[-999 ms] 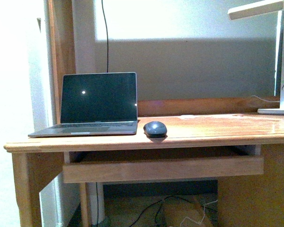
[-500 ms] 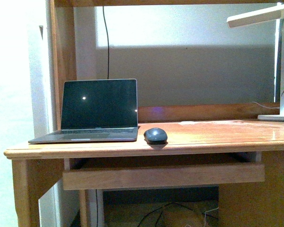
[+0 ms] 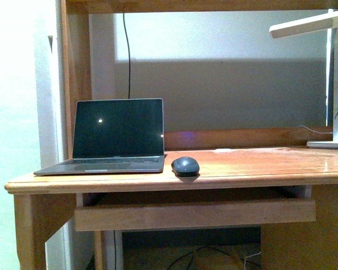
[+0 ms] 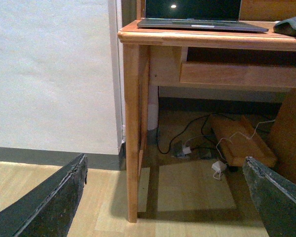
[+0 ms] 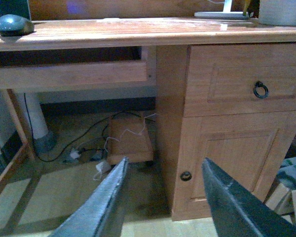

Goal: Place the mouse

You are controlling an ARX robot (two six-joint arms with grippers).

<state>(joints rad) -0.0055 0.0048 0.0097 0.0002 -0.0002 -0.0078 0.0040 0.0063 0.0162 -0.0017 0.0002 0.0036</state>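
The dark grey mouse (image 3: pixel 185 166) sits on the wooden desk (image 3: pixel 259 169) near its front edge, just right of the open laptop (image 3: pixel 115 136). The mouse also shows in the left wrist view (image 4: pixel 291 25) and in the right wrist view (image 5: pixel 13 25). Neither gripper shows in the front view. My left gripper (image 4: pixel 164 170) is open and empty, low above the floor in front of the desk's left leg. My right gripper (image 5: pixel 164 172) is open and empty, low in front of the desk's right cabinet.
A pull-out tray (image 3: pixel 194 212) hangs under the desktop. A white lamp (image 3: pixel 327 73) stands at the desk's right end. The cabinet has a drawer with a ring handle (image 5: pixel 260 90) and a door knob (image 5: pixel 186 176). Cables and a cardboard box (image 4: pixel 239 140) lie under the desk.
The front view has shifted: the desk, laptop and mouse sit lower in the picture now, and a shelf edge shows at the top. The mouse has not moved on the desk.
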